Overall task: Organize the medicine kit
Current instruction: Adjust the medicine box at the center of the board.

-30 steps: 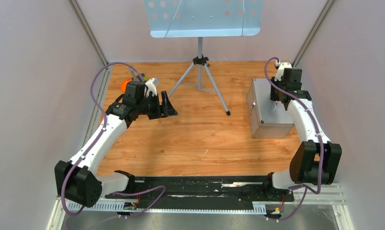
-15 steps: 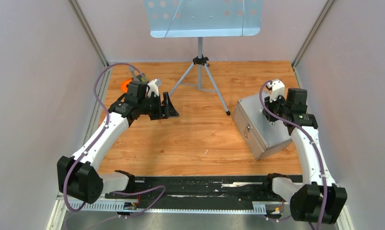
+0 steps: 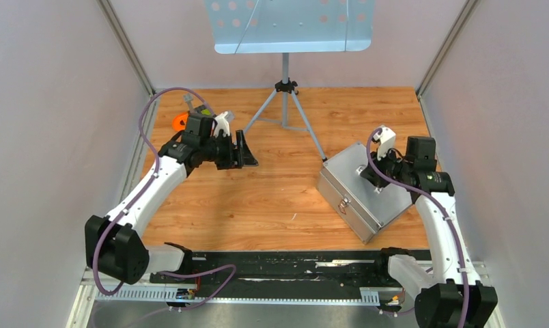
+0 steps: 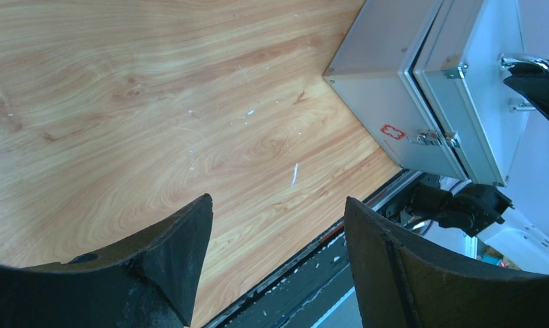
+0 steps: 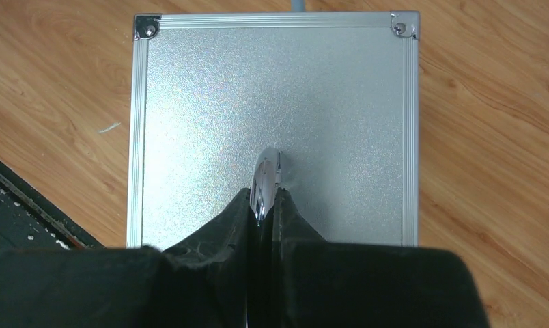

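A lab enclosure: plain walls [image 3: 53, 102], wood-grain table [image 3: 285, 198].

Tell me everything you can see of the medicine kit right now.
The medicine kit is a boxy silver-grey case, aluminium by its look, with pebbled top, ribbed edge trim and riveted corners. Lid shut; a latch and a red cross mark show on its front. It sits flat on the wooden table, right side, askew to the edges. The right gripper is shut on its metal top handle; nothing else touches it.
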`<state>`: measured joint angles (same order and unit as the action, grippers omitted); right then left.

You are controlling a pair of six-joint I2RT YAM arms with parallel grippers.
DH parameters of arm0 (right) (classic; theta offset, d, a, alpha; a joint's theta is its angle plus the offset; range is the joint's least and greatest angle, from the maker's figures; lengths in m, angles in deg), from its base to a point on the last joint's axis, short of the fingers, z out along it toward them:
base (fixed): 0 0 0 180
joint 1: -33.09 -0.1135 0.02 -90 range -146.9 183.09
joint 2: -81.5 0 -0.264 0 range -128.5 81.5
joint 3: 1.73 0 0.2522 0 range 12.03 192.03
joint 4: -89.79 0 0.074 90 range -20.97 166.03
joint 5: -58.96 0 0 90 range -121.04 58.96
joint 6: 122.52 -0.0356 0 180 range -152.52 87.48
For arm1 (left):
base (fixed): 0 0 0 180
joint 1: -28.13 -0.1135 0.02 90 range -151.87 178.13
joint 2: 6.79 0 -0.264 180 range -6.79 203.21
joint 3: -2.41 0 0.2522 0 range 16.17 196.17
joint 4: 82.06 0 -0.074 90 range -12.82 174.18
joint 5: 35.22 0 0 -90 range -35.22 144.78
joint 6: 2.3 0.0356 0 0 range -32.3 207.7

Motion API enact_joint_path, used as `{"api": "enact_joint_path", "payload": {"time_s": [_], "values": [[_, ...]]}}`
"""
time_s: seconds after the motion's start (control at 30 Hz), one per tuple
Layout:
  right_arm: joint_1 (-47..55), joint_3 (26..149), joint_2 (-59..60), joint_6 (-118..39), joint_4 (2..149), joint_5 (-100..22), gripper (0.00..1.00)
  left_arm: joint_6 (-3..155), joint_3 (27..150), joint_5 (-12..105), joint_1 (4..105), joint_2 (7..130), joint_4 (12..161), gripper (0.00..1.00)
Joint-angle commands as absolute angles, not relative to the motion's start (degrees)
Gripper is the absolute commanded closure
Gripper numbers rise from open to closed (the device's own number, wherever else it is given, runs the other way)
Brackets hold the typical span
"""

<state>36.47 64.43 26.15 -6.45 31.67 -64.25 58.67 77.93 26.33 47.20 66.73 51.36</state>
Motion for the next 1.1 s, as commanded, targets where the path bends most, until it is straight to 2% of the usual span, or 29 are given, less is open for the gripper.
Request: {"api": "enact_joint_path", "payload": {"time_s": [0.0,0.03,0.13,0.17,0.23,0.33,0.47,0.67,0.8,1.07], "values": [[31.7,64.1,26.6,-4.7,33.2,-66.1,1.0,58.6,80.3,25.3,49.6,68.1,54.1,0.22],[29.8,63.3,26.6,-5.1,33.7,-64.0,0.99,58.0,80.5,25.8,51.0,68.3,54.6,0.22],[26.5,60.5,27.2,-6.6,35.7,-58.6,0.86,56.3,80.6,26.3,54.6,69.7,56.2,0.22],[26.1,59.7,28.0,-7.2,36.5,-57.7,0.85,55.4,80.5,26.3,55.4,69.9,57.3,0.23],[25.7,58.2,29.5,-9.2,38.9,-56.9,0.87,53.6,79.8,26.5,58.1,70.5,59.3,0.23],[25.6,56.2,31.2,-15.2,43.7,-55.7,1.0,49.9,76.6,25.3,62.2,71.5,65.0,0.28],[24.6,54.1,30.9,-20.5,47.4,-53.1,1.0,43.0,70.9,23.9,66.7,73.3,77.8,0.35],[23.6,53.0,30.9,-25.0,49.4,-50.7,1.0,34.3,63.8,23.1,72.4,82.1,108.4,0.43],[23.6,53.2,31.0,-25.8,49.4,-50.2,1.0,32.8,60.4,22.6,72.9,89.0,126.2,0.43],[23.6,53.1,29.1,-25.9,49.4,-51.7,1.0,30.1,58.2,20.2,75.9,102.8,151.6,0.41]]}}
